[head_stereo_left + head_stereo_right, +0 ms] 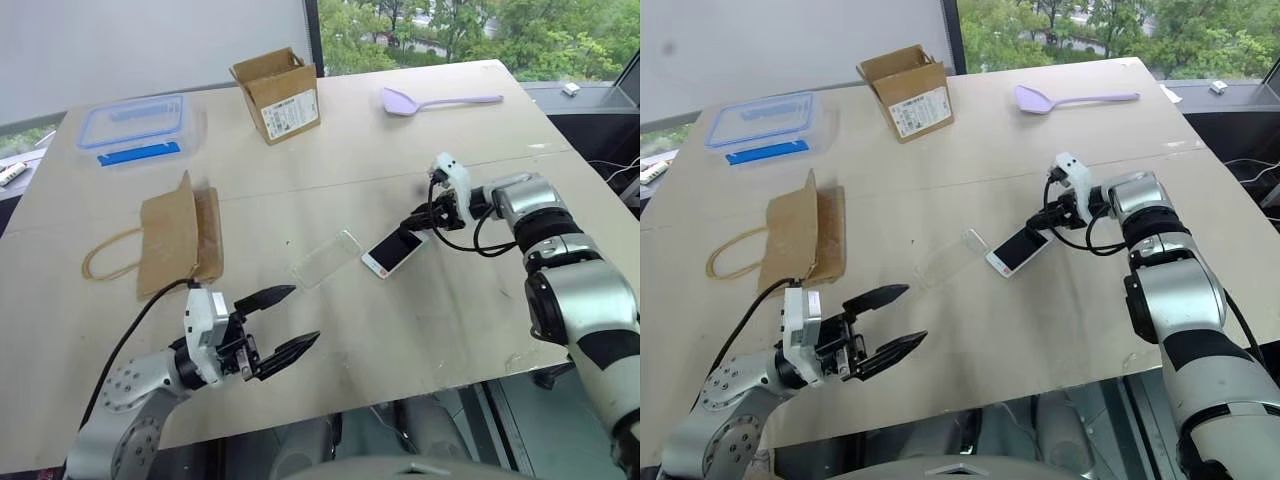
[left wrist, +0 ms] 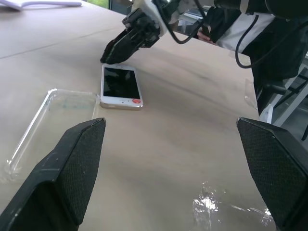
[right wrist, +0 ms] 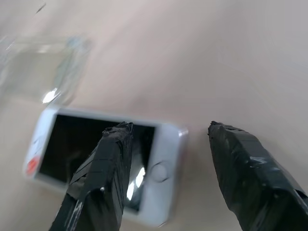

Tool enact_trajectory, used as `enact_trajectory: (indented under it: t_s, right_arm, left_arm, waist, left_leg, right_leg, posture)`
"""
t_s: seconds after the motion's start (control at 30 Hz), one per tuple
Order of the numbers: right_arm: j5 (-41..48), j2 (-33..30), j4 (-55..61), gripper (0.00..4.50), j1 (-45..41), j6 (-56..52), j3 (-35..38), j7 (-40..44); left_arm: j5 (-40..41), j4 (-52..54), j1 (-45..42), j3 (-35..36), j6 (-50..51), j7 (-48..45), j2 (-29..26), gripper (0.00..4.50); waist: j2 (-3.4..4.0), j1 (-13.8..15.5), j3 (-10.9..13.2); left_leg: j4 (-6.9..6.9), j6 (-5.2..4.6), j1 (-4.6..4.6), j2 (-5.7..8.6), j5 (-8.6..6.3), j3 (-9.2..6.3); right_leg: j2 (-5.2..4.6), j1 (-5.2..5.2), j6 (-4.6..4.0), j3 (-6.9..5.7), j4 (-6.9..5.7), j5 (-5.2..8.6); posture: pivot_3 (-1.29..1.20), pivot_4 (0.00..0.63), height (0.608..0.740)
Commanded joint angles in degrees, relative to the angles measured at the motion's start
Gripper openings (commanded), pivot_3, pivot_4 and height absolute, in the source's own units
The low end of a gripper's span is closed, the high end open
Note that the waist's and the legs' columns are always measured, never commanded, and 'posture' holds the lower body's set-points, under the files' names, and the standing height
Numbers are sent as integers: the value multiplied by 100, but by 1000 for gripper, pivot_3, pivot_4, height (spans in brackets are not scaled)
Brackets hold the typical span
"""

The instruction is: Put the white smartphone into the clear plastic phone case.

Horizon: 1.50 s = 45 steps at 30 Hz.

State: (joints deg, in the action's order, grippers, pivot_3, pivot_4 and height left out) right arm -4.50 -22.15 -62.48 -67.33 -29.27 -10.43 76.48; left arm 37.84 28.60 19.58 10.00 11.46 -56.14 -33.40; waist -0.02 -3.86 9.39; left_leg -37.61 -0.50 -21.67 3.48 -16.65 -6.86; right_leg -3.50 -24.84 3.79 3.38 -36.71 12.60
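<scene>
White smartphone (image 1: 392,251) lies flat, screen up, on the surface (image 1: 400,150): black glass, white bezel, rounded corners, a small red mark near one end. Clear plastic phone case (image 1: 324,259) lies just beside its near-left end, open side up; it is nearly invisible, only its rim and glints show, and whether case and phone touch is hard to tell.

Right tool (image 1: 415,222) is at the phone's far end, fingers spread, one over the screen and one past the phone's end, apparently not gripping. Left tool (image 1: 284,318) hovers near the front edge, fingers spread wide, holding nothing.

Bare surface surrounds phone and case. Paper bag (image 1: 175,240) sits well apart to the left.
</scene>
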Motion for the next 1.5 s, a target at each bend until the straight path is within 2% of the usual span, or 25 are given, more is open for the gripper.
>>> enact_trajectory:
  t_s: [0.03, 0.17, 0.33, 0.4, 0.47, 0.57, 0.63, 0.8, 0.9, 1.17, 1.37, 1.47, 1.5]
  right_arm:
    - [-138, -98, 407, 2691, 492, -99, -486, 863]
    - [36, -456, 1627, 2691, 1064, -542, -686, 1289]
    - [563, -1201, 4011, 2691, 2165, -1055, -680, 1404]
    - [961, -1437, 4950, 2691, 2614, -1143, -434, 1294]
    - [1292, -1366, 5511, 2691, 2894, -706, 113, 776]
    - [1336, -1475, 6113, 3579, 3195, -277, 356, 299]
    - [1339, -1498, 6524, 4475, 3364, -209, 375, -6]
    - [1527, -1319, 7475, 4475, 3601, -776, 60, -544]
    - [1426, -1188, 7630, 4475, 3759, -879, -248, -868]
    - [516, -1091, 6492, 4475, 3934, -102, -1122, -1705]
    - [627, -1360, 6253, 4475, 4033, -136, -1405, -1160]
    - [692, -1438, 6190, 3719, 3990, -261, -1498, -931]
    - [675, -1441, 6140, 3191, 3973, -236, -1514, -924]
  left_arm:
    - [12, 238, 141, 77, -92, 28, 14, 4500]
    - [0, 246, 174, 30, -112, 54, 38, 4500]
    - [-9, 110, 23, -53, -108, -7, 32, 4500]
    - [-8, 54, -50, -80, -98, -46, 13, 4500]
    - [-5, -24, -127, -94, -85, -112, -26, 4500]
    - [8, -150, -241, -89, -56, -215, -88, 4500]
    - [6, -233, -334, -97, -32, -286, -129, 4500]
    - [-7, -503, -636, -101, 18, -449, -241, 4500]
    - [-15, -599, -756, -100, 40, -513, -282, 4500]
    - [2, -647, -839, -54, 86, -593, -379, 4500]
    - [-52, -628, -884, -74, 98, -552, -380, 4500]
    - [-107, -628, -907, -94, 78, -487, -346, 4500]
    - [-137, -628, -909, -100, 65, -449, -330, 4500]
  waist:
    - [-1, 7, -1]
    - [-3, 71, -3]
    - [-5, 244, -9]
    - [-4, 308, -9]
    - [-6, 313, -9]
    - [1, 276, -4]
    - [0, 284, -5]
    - [-2, 298, -6]
    - [-6, 300, -8]
    - [-12, 292, -13]
    - [-28, 306, -26]
    - [-35, 339, -32]
    - [-40, 339, -36]
  left_leg:
    - [1, 0, 0, 0, 0, 0]
    - [7, -1, -2, 1, -1, -3]
    - [8, 0, -13, 1, 0, -22]
    - [8, 0, -16, 2, 0, -22]
    - [8, 0, -19, 2, 0, -25]
    - [8, 0, -18, 2, 0, -11]
    - [6, 0, -14, 4, 0, -10]
    - [4, 1, -14, 4, 1, -17]
    - [-1, 1, -15, 4, 1, -16]
    - [-17, 1, -12, 8, 1, -16]
    - [-28, -1, 48, 7, 0, -20]
    - [-28, -31, 99, 13, -17, -35]
    - [-29, -31, 98, 15, -17, -39]
  right_leg:
    - [-1, 0, 0, -1, 2, 0]
    - [-6, 1, 0, -6, 12, 0]
    - [-10, 2, 0, -29, 22, 0]
    - [-12, 3, 0, -31, 29, 0]
    - [-11, 4, 1, -35, 33, 0]
    - [-11, -1, 3, -21, 24, -1]
    - [-11, -1, 3, -21, 18, -1]
    - [-9, 1, 3, -28, 13, -1]
    - [-9, 2, 3, -27, 13, -1]
    - [-7, 6, 3, -28, 5, -1]
    - [11, 73, 4, -33, -2, -1]
    - [8, 134, 6, -49, 15, 2]
    - [6, 134, 6, -53, 15, 2]
  posture:
    - [0, 150, 740]
    - [0, 150, 740]
    - [0, 150, 740]
    - [0, 150, 740]
    - [0, 150, 740]
    - [0, 150, 740]
    - [0, 150, 740]
    - [0, 150, 740]
    - [0, 150, 740]
    - [0, 150, 740]
    - [0, 150, 740]
    - [0, 150, 740]
    - [0, 150, 740]
